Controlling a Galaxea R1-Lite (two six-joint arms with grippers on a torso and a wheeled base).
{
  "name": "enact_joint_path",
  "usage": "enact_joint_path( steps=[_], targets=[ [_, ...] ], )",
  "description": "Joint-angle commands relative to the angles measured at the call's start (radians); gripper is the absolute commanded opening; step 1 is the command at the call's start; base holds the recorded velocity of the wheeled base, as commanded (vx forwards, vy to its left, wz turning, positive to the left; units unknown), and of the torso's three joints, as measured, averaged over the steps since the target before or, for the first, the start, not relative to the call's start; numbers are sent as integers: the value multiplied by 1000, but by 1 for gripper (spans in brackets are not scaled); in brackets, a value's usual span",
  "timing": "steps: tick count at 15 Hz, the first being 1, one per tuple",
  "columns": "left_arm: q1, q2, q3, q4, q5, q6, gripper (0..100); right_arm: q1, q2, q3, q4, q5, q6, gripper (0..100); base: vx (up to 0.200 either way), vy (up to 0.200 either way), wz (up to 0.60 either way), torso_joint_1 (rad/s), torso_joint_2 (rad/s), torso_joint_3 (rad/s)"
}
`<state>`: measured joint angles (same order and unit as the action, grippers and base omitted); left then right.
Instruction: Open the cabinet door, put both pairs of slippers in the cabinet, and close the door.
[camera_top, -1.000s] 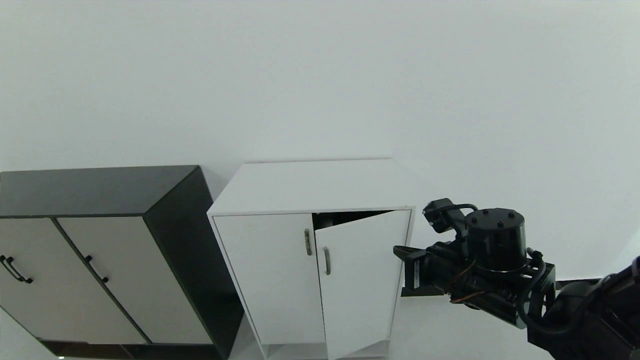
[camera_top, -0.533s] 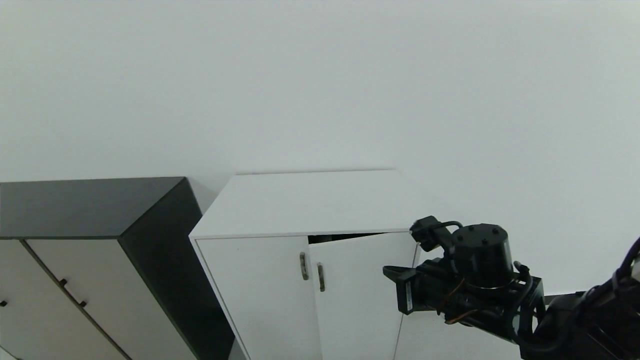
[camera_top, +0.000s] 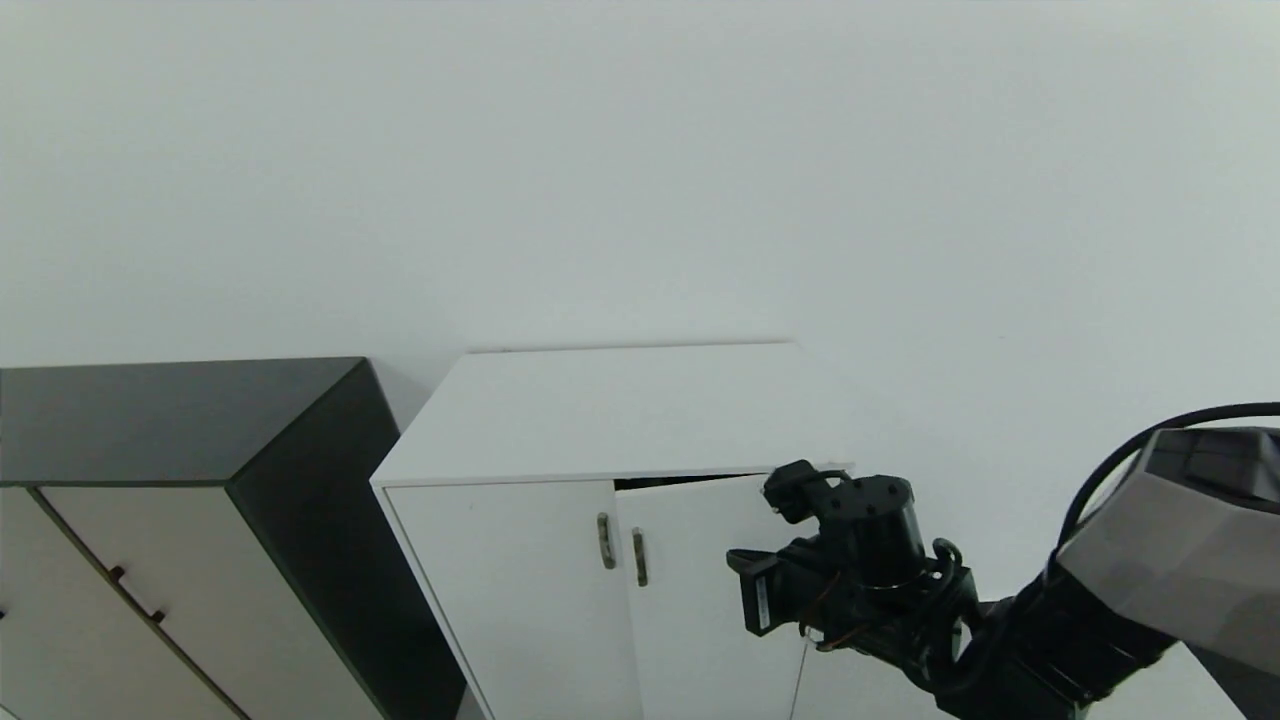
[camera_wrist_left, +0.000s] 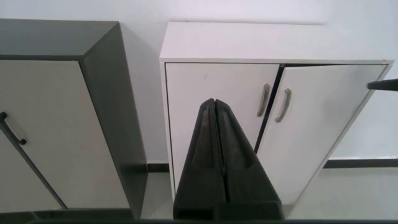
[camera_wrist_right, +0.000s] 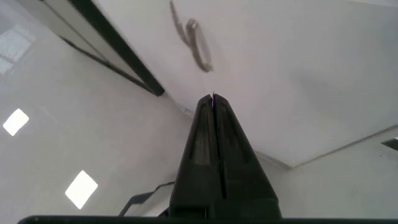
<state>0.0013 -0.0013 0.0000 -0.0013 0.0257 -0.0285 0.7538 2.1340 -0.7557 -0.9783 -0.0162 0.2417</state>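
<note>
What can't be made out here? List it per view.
Head view: cabinet interior is just a dark slit above the ajar right door; contents unreadable.
Head view: the door's hinge side is covered by the right arm.
Head view: the white cabinet base is cut off by the bottom edge.
Right wrist view: whether the right end effector touches the door; tip too close to judge.
</note>
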Motion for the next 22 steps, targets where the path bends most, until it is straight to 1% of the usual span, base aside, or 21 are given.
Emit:
enact_joint_path(
  steps=[1,4,6,7,12,16,19,22],
  targets=[
    [0,1,0,0,0,-1,0,-19,141,-99,-23,-2,2,0,0,0,0,0,0,0],
    [0,1,0,0,0,1,0,-41,191,-177,-23,-5,2,0,0,0,0,0,0,0],
    [0,1,0,0,0,1,0,-60,201,-205,-20,-5,1,0,0,0,0,0,0,0],
    [0,1,0,0,-1,1,0,-80,211,-235,-17,-5,1,0,0,0,0,0,0,0],
    [0,1,0,0,-1,1,0,-128,237,-270,-16,-4,-1,0,0,0,0,0,0,0],
    [0,1,0,0,-1,-1,0,-133,264,-304,-14,-4,-1,0,0,0,0,0,0,0],
    [0,1,0,0,0,-1,0,-136,264,-349,44,-4,1,0,0,0,0,0,0,0],
    [0,1,0,0,-1,-1,0,-136,276,-378,49,-4,1,0,0,0,0,0,0,0]
  ],
)
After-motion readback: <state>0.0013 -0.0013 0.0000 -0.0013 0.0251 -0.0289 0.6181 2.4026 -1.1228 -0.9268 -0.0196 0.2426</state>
